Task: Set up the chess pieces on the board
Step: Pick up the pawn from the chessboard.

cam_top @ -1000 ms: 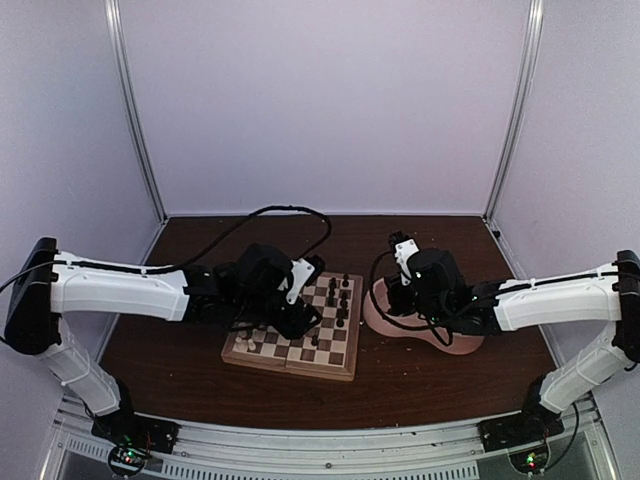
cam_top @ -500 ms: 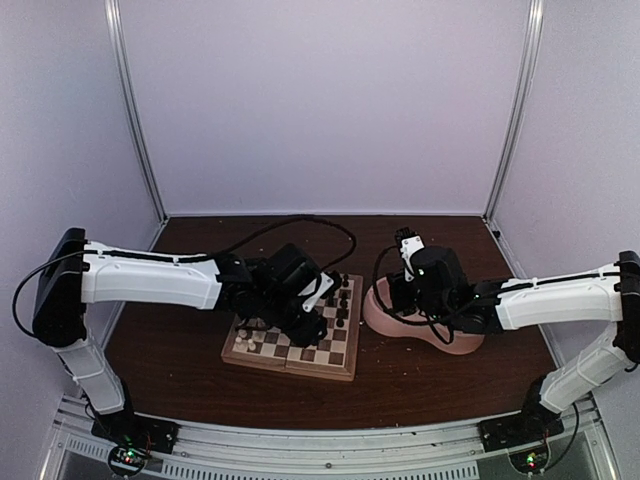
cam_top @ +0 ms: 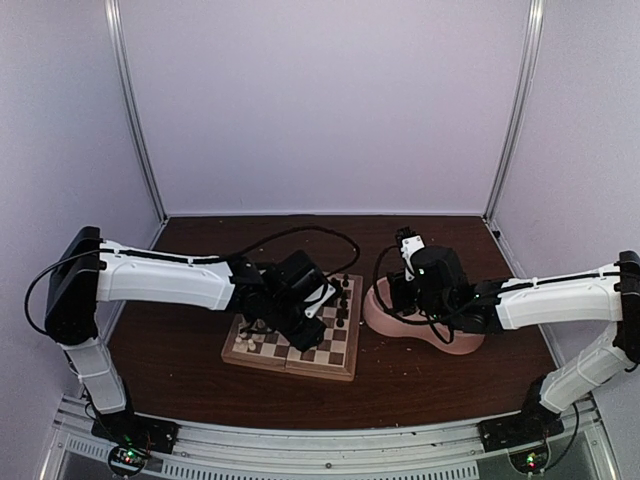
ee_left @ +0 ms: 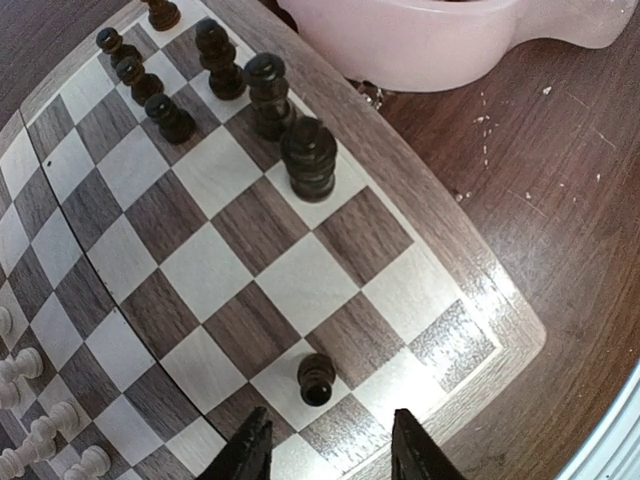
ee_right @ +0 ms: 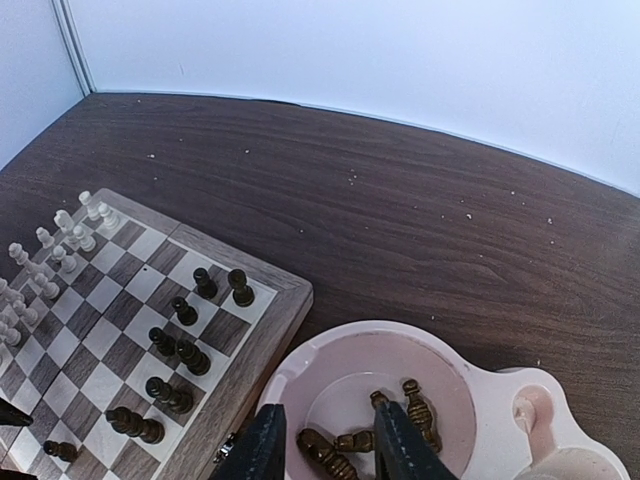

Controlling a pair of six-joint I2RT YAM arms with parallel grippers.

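Note:
The board [ee_left: 300, 285] is the checkered wooden one [cam_top: 330, 368]. Dark chess pieces [ee_left: 308, 160] stand along its right side, cream ones [ee_left: 30, 440] at its left. One dark pawn [ee_left: 317, 378] stands on a light square near the corner. My left gripper [ee_left: 330, 448] hovers just short of that pawn, open, with nothing between its fingers. My right gripper [ee_right: 330, 445] is open above the pink bowl [ee_right: 300, 365], where a few dark pieces [ee_right: 418, 408] lie on their sides. From above, the left gripper [cam_top: 298, 318] is over the board and the right gripper [cam_top: 418, 308] over the bowl.
The pink double bowl [cam_top: 455, 345] sits just off the board's right edge [ee_right: 232, 404]. Dark wooden table [ee_right: 400, 200] runs back to white walls. A black cable [cam_top: 290, 235] loops behind the left arm.
My left arm has swung right across the board toward the dark pieces, and its jaws have narrowed. The right arm has hardly moved over the bowl.

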